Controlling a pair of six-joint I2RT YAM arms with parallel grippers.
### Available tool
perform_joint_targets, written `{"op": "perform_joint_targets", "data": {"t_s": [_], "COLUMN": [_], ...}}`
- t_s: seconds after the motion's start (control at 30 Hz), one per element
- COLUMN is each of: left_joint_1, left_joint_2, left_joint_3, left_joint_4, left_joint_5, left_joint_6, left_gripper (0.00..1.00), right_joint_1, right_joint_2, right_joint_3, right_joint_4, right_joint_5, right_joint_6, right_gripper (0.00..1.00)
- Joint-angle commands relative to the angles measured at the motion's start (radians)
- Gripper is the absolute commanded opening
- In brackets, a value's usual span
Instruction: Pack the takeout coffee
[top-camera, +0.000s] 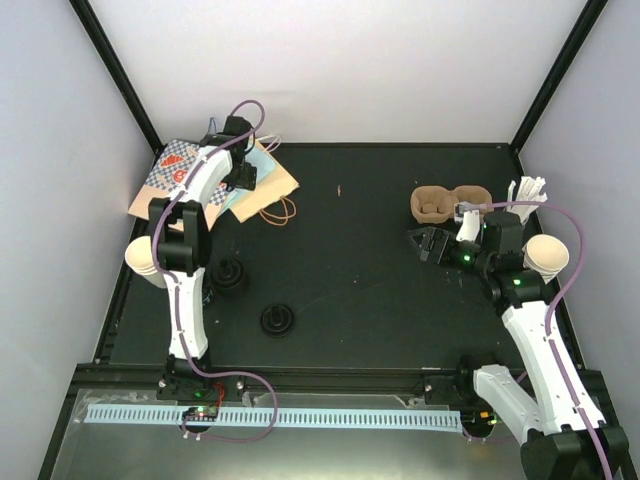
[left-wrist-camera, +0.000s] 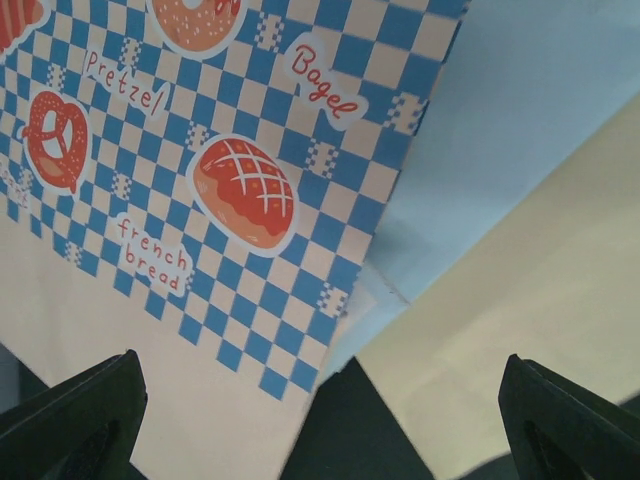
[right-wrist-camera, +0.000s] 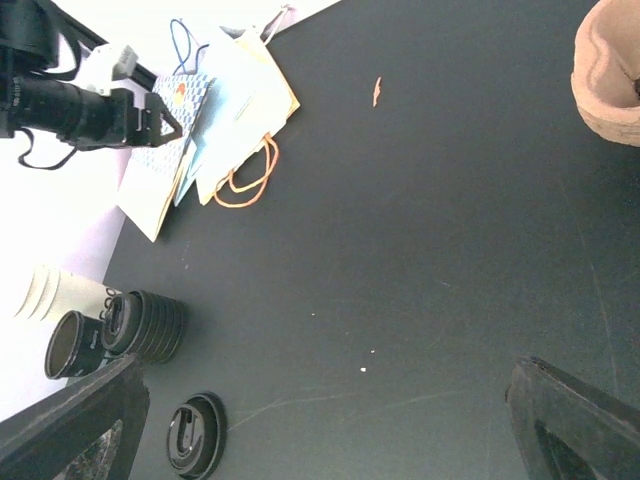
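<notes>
Cup tray (top-camera: 452, 203) lies near the wide-open, empty right fingers (top-camera: 424, 245); left fingers (top-camera: 243, 177) gape above the checked bag (top-camera: 172, 166).

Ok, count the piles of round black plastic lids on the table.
2. The taller stack of round black plastic lids stands beside the left arm; the flatter pile lies nearer the front. Others may hide under the arm.

Lab: white-walled, black-framed test cell (top-camera: 340, 70)
</notes>
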Motion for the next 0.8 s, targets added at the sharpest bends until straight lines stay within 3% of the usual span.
{"op": "perform_joint_targets", "data": {"t_s": [0.0, 0.3, 0.63, 0.77], "left_joint_1": [-0.01, -0.029, -0.029, -0.029], "left_joint_2": [0.046, 0.156, 0.248, 0.279], "left_joint_3": [0.076, 0.076, 0.114, 0.14], "left_joint_4": [0.0, 0.228, 0.331, 0.338], "left_joint_5": [-0.117, -0.227, -0.295, -0.359], "left_joint_6": [0.107, 0.338, 0.404, 0.413], "left_gripper": [0.99, 0.99, 0.98, 0.7], "right_joint_1": [0.007, 0.007, 0.007, 0.007], "right_joint_2": [-0.01, 0.0, 0.022, 0.025], "right_joint_3": [0.008, 0.015, 0.032, 0.031], "right_joint_4": [0.016, 0.027, 0.031, 0.033], "right_joint_5": [-0.036, -0.044, -0.043, -0.038], "right_joint_6": [-0.012, -0.01, -0.009, -0.01], "right_gripper": [1.0, 1.0, 1.0, 1.0]}}
